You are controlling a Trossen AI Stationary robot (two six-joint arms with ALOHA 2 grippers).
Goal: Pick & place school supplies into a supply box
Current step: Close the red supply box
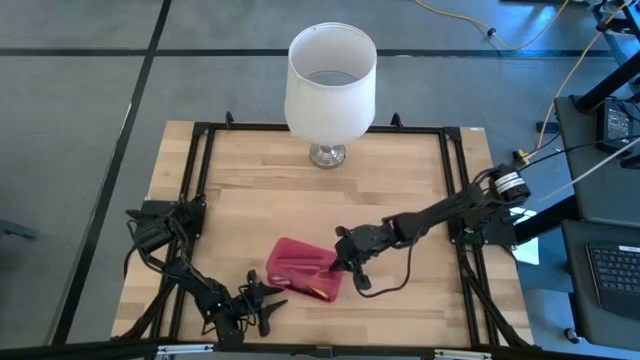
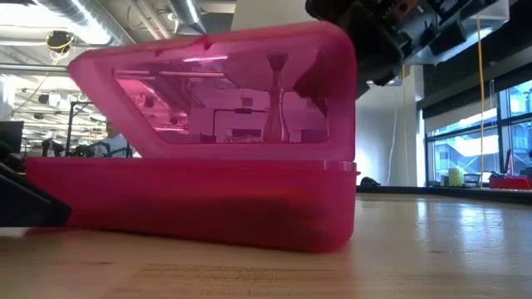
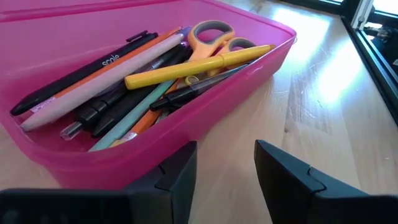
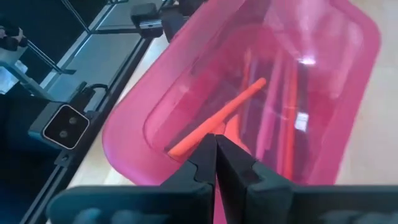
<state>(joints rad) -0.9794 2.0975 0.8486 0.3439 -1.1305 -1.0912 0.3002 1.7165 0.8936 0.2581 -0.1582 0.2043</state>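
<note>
The pink translucent supply box [image 1: 300, 268] lies near the table's front middle, its lid [image 2: 216, 91] raised at a slant over the base [image 2: 191, 199]. Inside lie the school supplies: a yellow pen [image 3: 199, 65], orange-handled scissors [image 3: 211, 37], and black, orange, pale and green pens. My left gripper [image 3: 227, 165] stands open just outside the box's near-left wall [image 3: 205, 118], with nothing between its fingers. My right gripper [image 4: 216, 146] is shut at the lid's right end [image 1: 332, 262], coming from the table's right. My right gripper has its shut fingertips [image 4: 208, 155] against the outer face of the lid [image 4: 261, 112], near the lid's raised right corner [image 2: 345, 37]. The fingers slant down from the table's right. The lid stands half open above the base, which rests flat on the table.
A lamp with a large white shade [image 1: 331, 85] stands at the far middle of the table. Black frame rails [image 1: 200, 180] run along the left and right sides. A black cable [image 1: 390, 285] loops on the wood beside my right gripper.
</note>
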